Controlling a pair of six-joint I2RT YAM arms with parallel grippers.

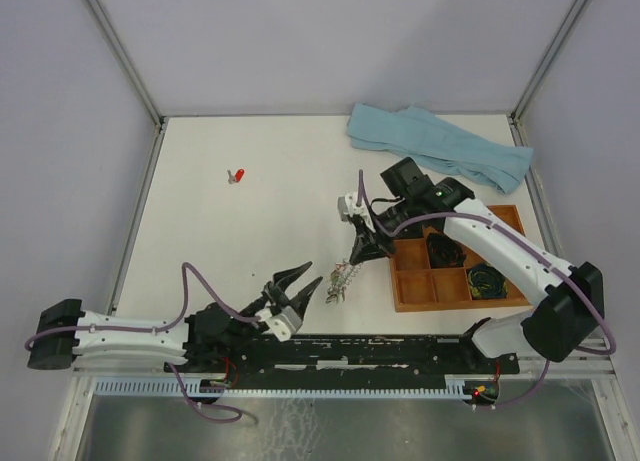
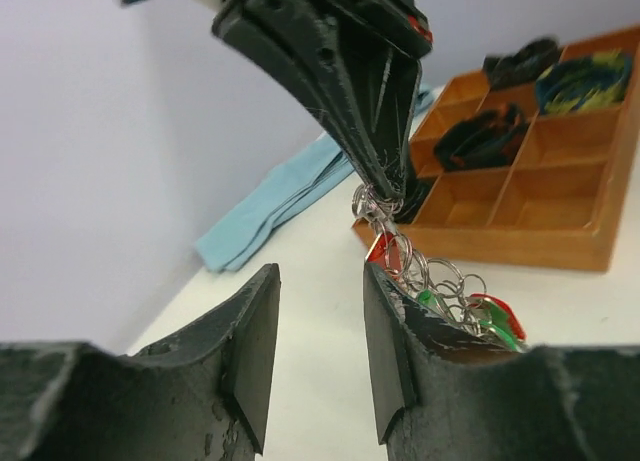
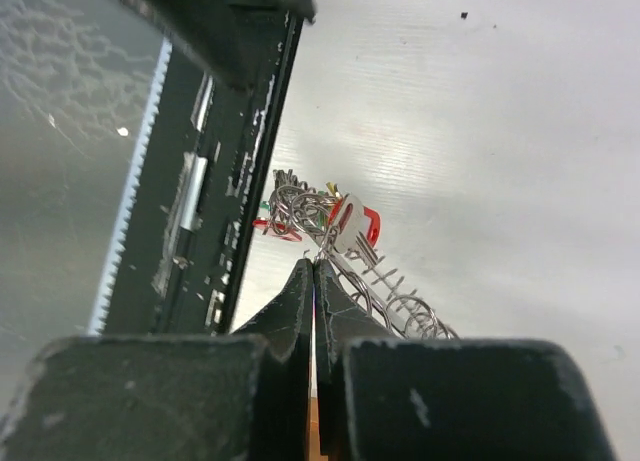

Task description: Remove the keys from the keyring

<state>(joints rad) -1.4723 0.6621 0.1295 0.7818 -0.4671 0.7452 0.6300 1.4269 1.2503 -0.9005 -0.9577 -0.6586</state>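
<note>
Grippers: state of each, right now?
Left gripper: open, holding nothing.
Right gripper: shut on the keyring.

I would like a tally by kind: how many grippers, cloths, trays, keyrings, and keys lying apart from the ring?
grippers: 2 (left gripper, right gripper)
cloth: 1
tray: 1
keyring: 1
loose key: 1
total: 6
</note>
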